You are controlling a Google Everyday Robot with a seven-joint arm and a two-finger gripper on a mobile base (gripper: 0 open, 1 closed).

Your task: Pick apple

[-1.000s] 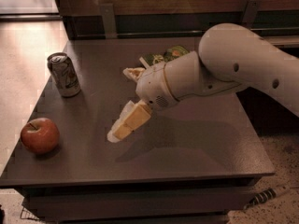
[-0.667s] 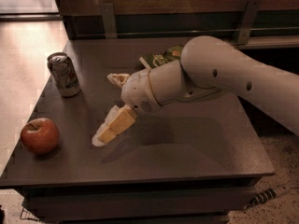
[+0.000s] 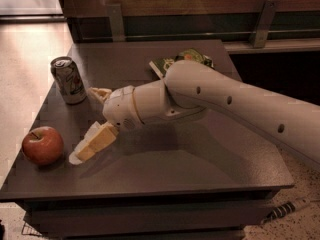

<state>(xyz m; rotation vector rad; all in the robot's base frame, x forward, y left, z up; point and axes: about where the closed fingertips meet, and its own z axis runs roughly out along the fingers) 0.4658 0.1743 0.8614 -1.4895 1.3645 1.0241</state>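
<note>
My gripper (image 3: pixel 86 124) hangs low over the left half of the dark table (image 3: pixel 210 159), a little left of the frame's centre, with its two fingers spread wide apart and holding nothing. My upper finger (image 3: pixel 99 93) points toward the left edge of the frame. My lower finger (image 3: pixel 95 141) slants down toward the lower left, and I cannot tell whether its pale tip touches the tabletop. The apple (image 3: pixel 42 145) sits at the lower left of the frame, near the table's front left corner. It is red with yellowish patches, stem up, just left of my lower fingertip, and only a narrow strip of bare tabletop lies between them. The soda can (image 3: pixel 68 80) stands upright in the upper left of the frame, behind the apple and well apart from it. The can is near my upper finger, just up and to the left of it, but not touching. My white arm (image 3: pixel 240 101) comes in from the right edge and crosses the middle of the table. A green packet (image 3: pixel 192 56) lies flat at the back of the table, above centre, partly hidden behind the arm and far from the apple
</note>
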